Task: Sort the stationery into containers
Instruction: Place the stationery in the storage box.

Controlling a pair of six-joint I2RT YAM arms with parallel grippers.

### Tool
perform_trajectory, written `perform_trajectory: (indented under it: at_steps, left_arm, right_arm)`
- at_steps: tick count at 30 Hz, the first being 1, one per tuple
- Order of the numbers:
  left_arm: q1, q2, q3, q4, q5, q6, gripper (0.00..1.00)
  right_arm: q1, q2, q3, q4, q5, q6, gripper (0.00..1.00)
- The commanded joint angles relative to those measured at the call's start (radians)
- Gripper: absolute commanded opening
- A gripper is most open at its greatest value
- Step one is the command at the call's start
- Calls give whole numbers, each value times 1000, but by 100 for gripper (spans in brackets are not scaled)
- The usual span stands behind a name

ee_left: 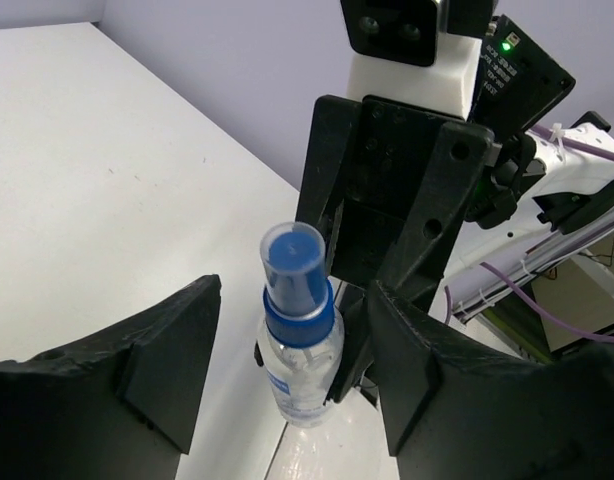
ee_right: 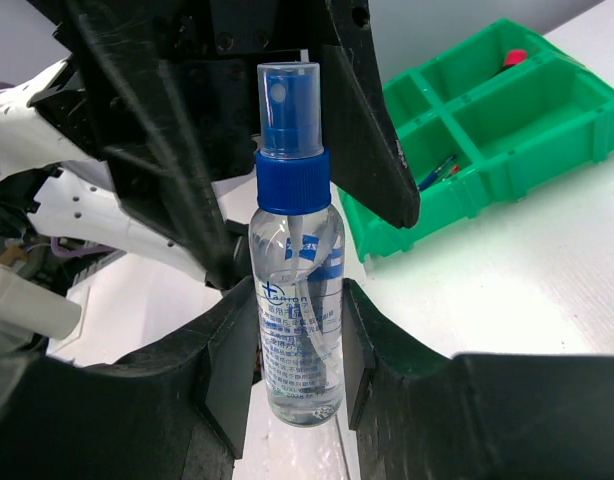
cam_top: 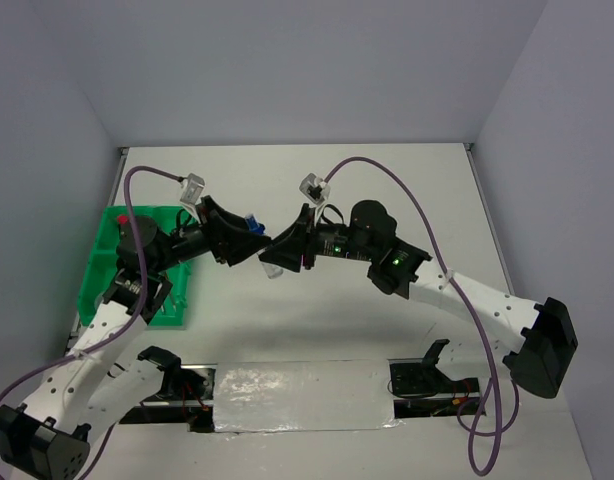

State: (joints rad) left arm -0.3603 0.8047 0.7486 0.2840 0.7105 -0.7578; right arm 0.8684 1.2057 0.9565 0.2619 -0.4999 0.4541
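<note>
One small blue-capped spray bottle (ee_right: 295,300) hangs tilted above the table's middle, its body clamped by the right gripper (ee_right: 297,350). The left gripper (ee_left: 292,340) has wide jaws on both sides of its top, not touching. This looks like a handover, since the green tray (ee_right: 527,165) lies on the left arm's side.

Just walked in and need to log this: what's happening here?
The right gripper holds a small clear spray bottle with a blue cap above the table. The left gripper is open, its fingers either side of the cap, not touching it. A green divided tray holding pens sits by the left arm.
</note>
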Motion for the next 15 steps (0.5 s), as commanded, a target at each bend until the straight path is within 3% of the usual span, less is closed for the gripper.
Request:
perform_trajectory:
  at_steps: [1,6,8,9,10,12,13,14,15]
  left_arm:
    - [-5,7,25,72,13,11,69]
    - [-5,16,5,110,40,-14,51]
    - [-5,17,-2,124,49,-18,35]
    - [-5,16,-6,126,50,-15,11]
    - [-5,14,-6,121,47,-14,0]
    - [-5,11,-5,104,37,1,0]
    - [-5,8,-3,90,27,5,0]
    - [-5,5,0,81,18,17,0]
    - [-5,4,3,70,12,24,0]
  right_arm:
    - [20,-35,22,59,-19,-8,0]
    - [24,-20,33,68,-3,-3,0]
    - [26,-11,41,68,-3,0,0]
    - [26,-8,44,72,-3,0,0]
    - [24,-2,47,73,-2,3,0]
    - [23,2,44,91,-5,6,5]
    - [23,0,38,100,-8,8,24]
    - [24,-3,31,111,-9,9,56]
    - [24,-6,16,138,-15,12,99]
